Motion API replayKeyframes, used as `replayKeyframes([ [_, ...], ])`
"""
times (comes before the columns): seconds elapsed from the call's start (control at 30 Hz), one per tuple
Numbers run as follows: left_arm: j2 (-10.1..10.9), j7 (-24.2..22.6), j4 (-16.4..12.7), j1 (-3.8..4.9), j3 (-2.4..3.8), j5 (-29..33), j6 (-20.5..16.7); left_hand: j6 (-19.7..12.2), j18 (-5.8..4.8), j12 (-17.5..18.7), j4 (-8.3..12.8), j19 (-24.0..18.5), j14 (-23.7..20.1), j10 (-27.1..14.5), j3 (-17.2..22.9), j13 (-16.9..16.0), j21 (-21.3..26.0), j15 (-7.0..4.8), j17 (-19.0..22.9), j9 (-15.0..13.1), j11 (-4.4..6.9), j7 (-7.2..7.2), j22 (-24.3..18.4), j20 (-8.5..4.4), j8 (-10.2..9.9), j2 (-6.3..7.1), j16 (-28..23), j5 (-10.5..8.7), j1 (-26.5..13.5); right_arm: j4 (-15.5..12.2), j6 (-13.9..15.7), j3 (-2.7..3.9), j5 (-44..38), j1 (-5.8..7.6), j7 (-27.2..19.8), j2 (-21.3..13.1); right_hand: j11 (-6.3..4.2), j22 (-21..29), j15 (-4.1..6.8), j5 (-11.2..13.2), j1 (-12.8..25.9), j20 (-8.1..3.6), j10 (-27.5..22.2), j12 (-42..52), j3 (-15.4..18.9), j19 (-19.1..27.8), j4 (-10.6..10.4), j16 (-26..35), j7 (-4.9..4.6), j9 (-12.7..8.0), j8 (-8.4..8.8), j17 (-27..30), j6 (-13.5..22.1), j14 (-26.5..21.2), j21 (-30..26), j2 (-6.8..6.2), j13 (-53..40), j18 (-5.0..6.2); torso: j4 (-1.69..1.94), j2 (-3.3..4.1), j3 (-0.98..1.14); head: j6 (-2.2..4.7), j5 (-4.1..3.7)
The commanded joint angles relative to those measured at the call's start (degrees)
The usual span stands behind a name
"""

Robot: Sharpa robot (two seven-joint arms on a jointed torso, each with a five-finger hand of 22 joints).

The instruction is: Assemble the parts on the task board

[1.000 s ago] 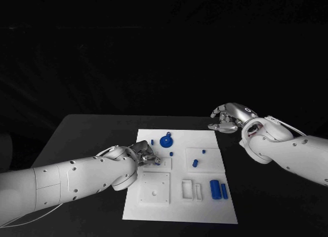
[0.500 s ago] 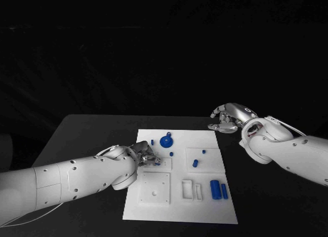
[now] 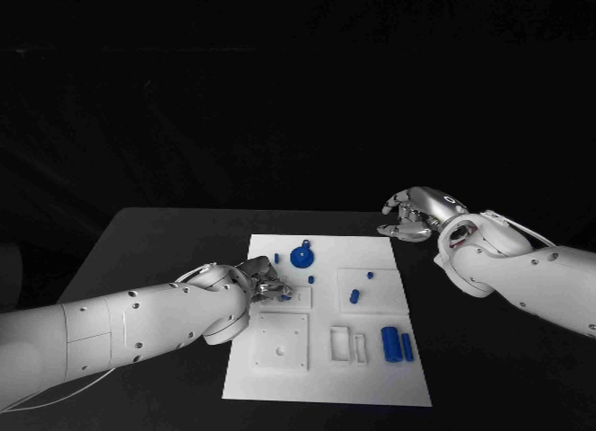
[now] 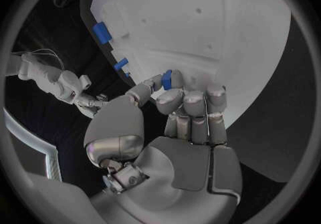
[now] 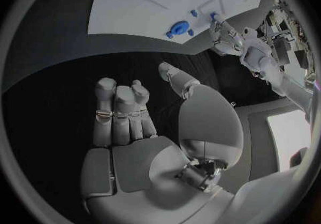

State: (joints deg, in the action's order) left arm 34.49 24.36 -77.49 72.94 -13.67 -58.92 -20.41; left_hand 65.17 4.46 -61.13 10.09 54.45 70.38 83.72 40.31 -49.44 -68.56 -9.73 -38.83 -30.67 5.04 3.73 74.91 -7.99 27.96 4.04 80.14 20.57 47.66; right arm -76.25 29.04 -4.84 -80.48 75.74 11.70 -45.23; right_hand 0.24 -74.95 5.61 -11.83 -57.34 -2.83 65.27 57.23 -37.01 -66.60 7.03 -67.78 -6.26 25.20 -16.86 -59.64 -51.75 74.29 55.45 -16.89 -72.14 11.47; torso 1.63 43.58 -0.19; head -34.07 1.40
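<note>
**Left robot hand holds steady with a blue part over the board**

Over the last second almost nothing has moved. The left robot hand [image 3: 263, 281] stays at the left edge of the task board [image 3: 327, 377], pinching a small blue part [image 4: 166, 79] between thumb and fingertip just above the white surface. My reading is that it is lining up an insertion, not carrying; the placing itself is not yet done.

The right robot hand [image 3: 416, 215] has kept its place off the far right corner of the board, above the desk [image 3: 156, 242], fingers curled in and holding nothing.

Other parts on the board:
- a round blue knob [image 3: 302, 257] toward the far side,
- a short blue peg [image 3: 354, 296] near the middle,
- two blue cylinders [image 3: 398, 345] side by side near the right edge,
- a square white block [image 3: 283, 341] just near of the left hand.

Nothing blocks the left hand's drop, though its own fingers hide the target spot in the head view.
</note>
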Motion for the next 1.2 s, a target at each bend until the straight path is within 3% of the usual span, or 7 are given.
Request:
replayKeyframes([
  [0.03, -0.28, 0.39, -0.18, -0.36, -0.24, -0.41, 2.33, 6.30, 0.56, -0.39, 0.89, -0.34, 0.69, -3.07, 0.41, 0.09, -0.34, -0.88, 0.10, 0.15, 2.72, -5.19, 0.68, -7.10, 0.39, -1.75, 0.25, 0.37, 1.11, -0.03, -0.71, 0.02, -0.10, 0.00, -0.47, 0.02, 0.37, -0.40, 0.06, -0.40, 0.29, 0.02, -0.67, 0.27, 0.10, -0.23, -0.40, 0.31, -0.85, -0.10, -0.32, -0.06, -1.17, 0.23, -0.35, 0.07, 0.09, 3.53, 0.04, -0.01, -0.03, 0.02, -0.02],
  [0.6, -0.13, 0.95, 0.10, -0.35, -0.24, -1.99, 2.91, 6.41, 0.63, -1.02, 2.87, -0.13, 0.82, -3.19, 0.79, 0.59, -0.71, -0.72, 0.54, 0.57, 2.94, -5.40, 0.59, -7.05, 1.17, -2.06, 0.93, 3.60, 1.51, -0.02, -0.83, 0.02, -0.10, 0.00, -0.46, -0.04, 0.37, -0.42, 0.06, -0.56, 0.36, 0.02, -0.67, 0.29, 0.17, -0.23, -0.42, 0.33, -0.84, -0.10, -0.33, -0.08, -1.20, 0.24, -0.36, 0.06, 0.11, 3.53, 0.03, -0.02, 0.01, 0.04, 0.00],
  [1.2, 0.11, 1.52, 0.00, -0.32, -0.23, -2.26, 4.44, 6.56, 0.63, -1.49, 3.74, -0.07, 0.89, -3.21, 0.86, 0.74, -0.95, -0.88, 0.67, 0.79, 3.04, -5.50, 0.60, -6.98, 1.57, -2.35, 1.40, 5.18, 1.61, 0.02, -0.91, 0.01, -0.10, 0.00, -0.44, -0.02, 0.36, -0.45, 0.07, -0.67, 0.40, 0.02, -0.68, 0.30, 0.25, -0.22, -0.40, 0.34, -0.84, -0.11, -0.34, -0.11, -1.22, 0.24, -0.38, 0.05, 0.12, 3.53, 0.03, 0.02, -0.03, -0.15, -0.03],
])
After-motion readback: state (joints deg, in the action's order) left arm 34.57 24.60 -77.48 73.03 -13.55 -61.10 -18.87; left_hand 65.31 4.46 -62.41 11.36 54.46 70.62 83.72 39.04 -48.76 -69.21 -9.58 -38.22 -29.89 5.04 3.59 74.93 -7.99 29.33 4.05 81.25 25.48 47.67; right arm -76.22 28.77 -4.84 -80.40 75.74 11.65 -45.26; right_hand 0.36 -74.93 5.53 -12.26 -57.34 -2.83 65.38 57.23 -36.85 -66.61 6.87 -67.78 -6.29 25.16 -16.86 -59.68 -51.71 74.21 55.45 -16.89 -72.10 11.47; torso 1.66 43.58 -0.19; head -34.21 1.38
